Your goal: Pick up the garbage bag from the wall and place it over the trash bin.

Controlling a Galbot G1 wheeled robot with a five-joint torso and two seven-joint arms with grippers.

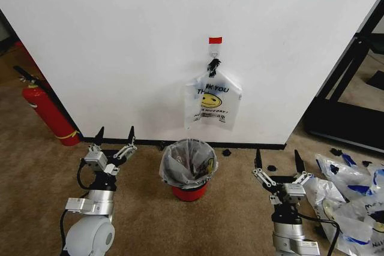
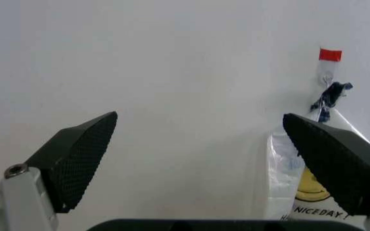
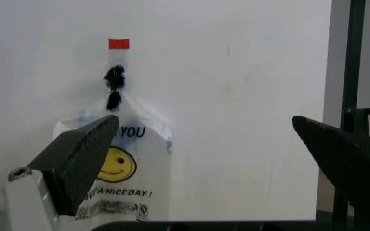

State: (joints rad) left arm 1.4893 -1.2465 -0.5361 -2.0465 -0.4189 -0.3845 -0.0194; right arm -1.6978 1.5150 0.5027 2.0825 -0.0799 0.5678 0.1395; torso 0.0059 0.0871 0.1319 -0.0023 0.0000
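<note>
1. Left pincer (image 1: 115,133): held high over the carpeted floor (image 1: 36,178), to the left of the trash bin, black fingers spread wide apart and empty, pointing toward the wall (image 1: 120,40).
2. Right pincer (image 1: 277,157): held high over the floor to the right of the trash bin, fingers likewise spread wide and holding nothing. In the right wrist view the two dark fingertips (image 3: 82,159) frame the wall, with the bag showing behind the nearer one.
3. Trash bin (image 1: 189,172): small round bin with a red base, standing upright on the floor between the two pincers, near the foot of the wall. A clear plastic liner with some print is seen inside it and around its rim.
4. Garbage bag (image 1: 212,101): thin whitish bag with a yellow smiley and "THANK YOU" lettering, hanging flat against the wall above and slightly right of the bin. Its knotted dark handles hang from a point just below a small red tape patch (image 1: 215,40). Neither pincer touches it.
5. Red fire extinguisher (image 1: 49,114): leaning at the wall's left corner, well apart from the bin.
6. Heap of similar clear bags (image 1: 351,199): lying on the floor at the far right, just beside the right arm.
7. Dark metal frame (image 1: 351,97): standing past the wall's right edge.
</note>
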